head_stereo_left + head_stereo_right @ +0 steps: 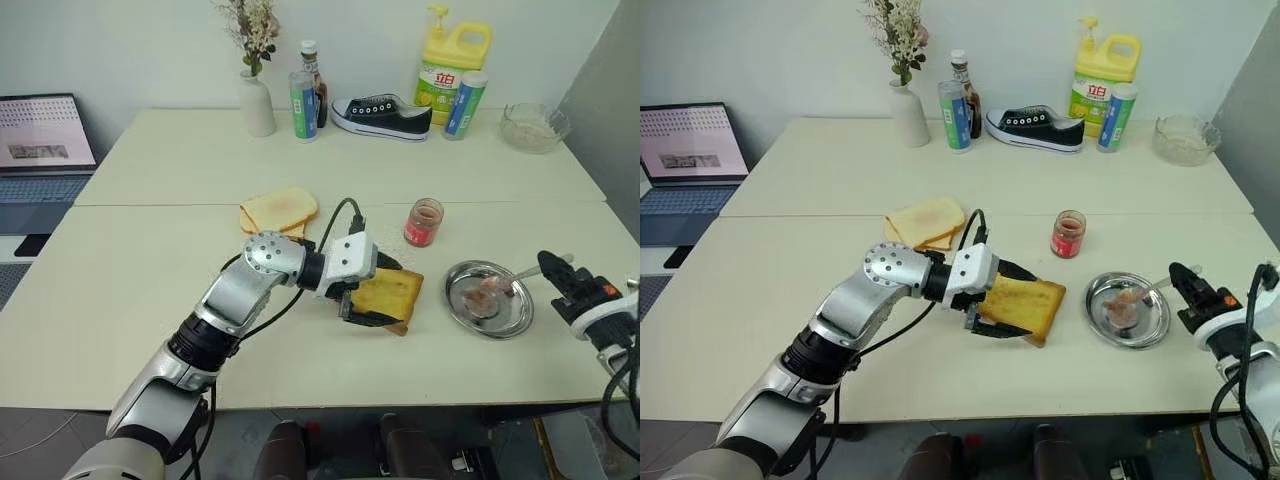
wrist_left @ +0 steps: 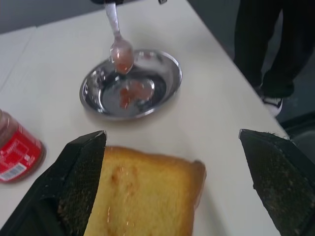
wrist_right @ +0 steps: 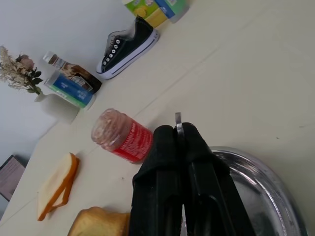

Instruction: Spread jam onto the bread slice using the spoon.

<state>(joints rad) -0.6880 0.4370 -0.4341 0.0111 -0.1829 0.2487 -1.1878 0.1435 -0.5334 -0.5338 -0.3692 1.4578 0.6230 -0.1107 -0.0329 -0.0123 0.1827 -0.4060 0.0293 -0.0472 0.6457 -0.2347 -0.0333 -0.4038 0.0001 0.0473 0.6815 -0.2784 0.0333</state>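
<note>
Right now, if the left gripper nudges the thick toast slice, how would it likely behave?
The bread slice looks thick and toasted, so it would probably slide flat and stiff rather than fold. It likely weighs little. Its glossy smeared face might be sticky, and the crust could crumble under the open left gripper.

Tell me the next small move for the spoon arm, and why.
Probably open the right gripper and release the spoon at the steel dish. It is shut on the spoon, whose jam-smeared bowl hangs over the steel dish, and the open left gripper brackets the slice, whose face shows little jam.
</note>
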